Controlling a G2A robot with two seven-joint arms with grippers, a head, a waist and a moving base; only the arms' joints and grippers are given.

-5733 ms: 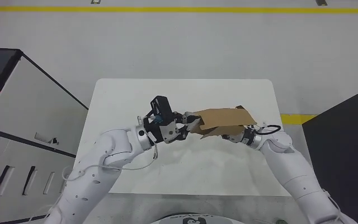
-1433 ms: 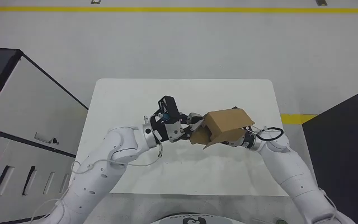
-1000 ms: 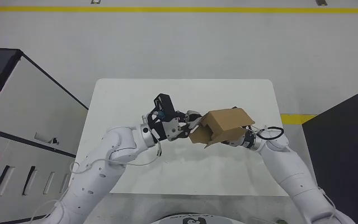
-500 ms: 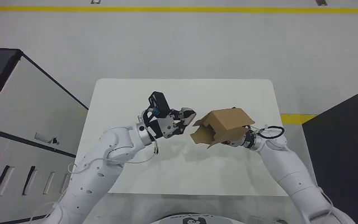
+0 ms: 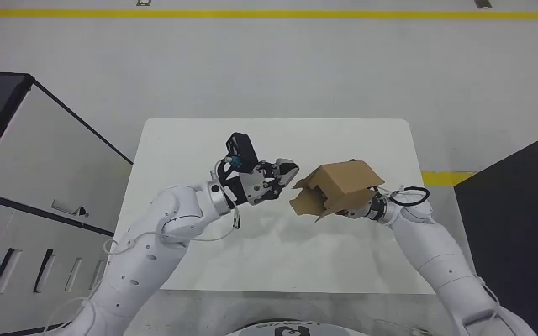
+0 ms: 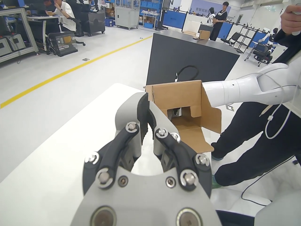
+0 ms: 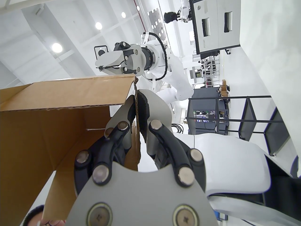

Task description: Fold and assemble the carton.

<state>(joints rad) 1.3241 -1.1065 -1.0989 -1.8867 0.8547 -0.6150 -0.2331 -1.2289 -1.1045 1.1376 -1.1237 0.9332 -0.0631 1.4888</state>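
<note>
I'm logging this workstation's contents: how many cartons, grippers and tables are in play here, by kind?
Carton: 1
Grippers: 2, the left gripper and the right gripper
Table: 1
Total: 4

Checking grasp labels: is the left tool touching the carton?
No, a visible gap separates the left tool from the carton.

We are counting one carton [image 5: 340, 186], a single brown piece of card. We are counting two grippers: the left gripper [image 5: 288, 170] at nine o'clock of the carton and the right gripper [image 7: 136, 104] at four o'clock. We are seeing one white surface [image 5: 277, 139].
</note>
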